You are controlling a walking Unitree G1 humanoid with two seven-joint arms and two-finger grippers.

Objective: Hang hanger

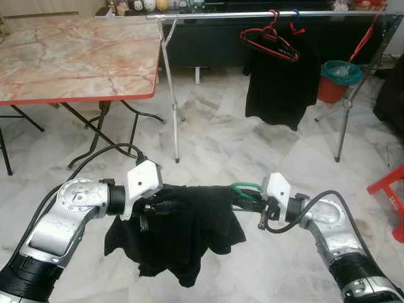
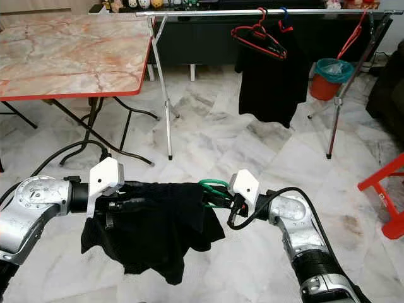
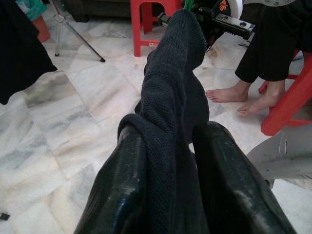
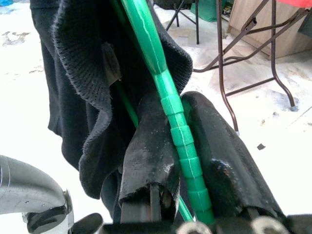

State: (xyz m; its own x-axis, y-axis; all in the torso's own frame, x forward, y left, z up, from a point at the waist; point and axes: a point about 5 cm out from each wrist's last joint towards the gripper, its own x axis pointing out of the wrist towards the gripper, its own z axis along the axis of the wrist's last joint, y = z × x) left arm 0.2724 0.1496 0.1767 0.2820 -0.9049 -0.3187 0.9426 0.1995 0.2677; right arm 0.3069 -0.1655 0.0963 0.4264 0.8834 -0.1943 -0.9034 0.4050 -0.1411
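Left tool [image 1: 153, 209] is open at black garment [image 1: 183, 233]; right tool [image 1: 257, 202] clamps green hanger [image 1: 245, 188].

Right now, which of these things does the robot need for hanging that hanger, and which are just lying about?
For the job:
green hanger
black garment on it
left gripper, open at the garment
right gripper, shut on the hanger
rail

Lying about:
marble table
red hanger
hung black shirt
bucket
red stool
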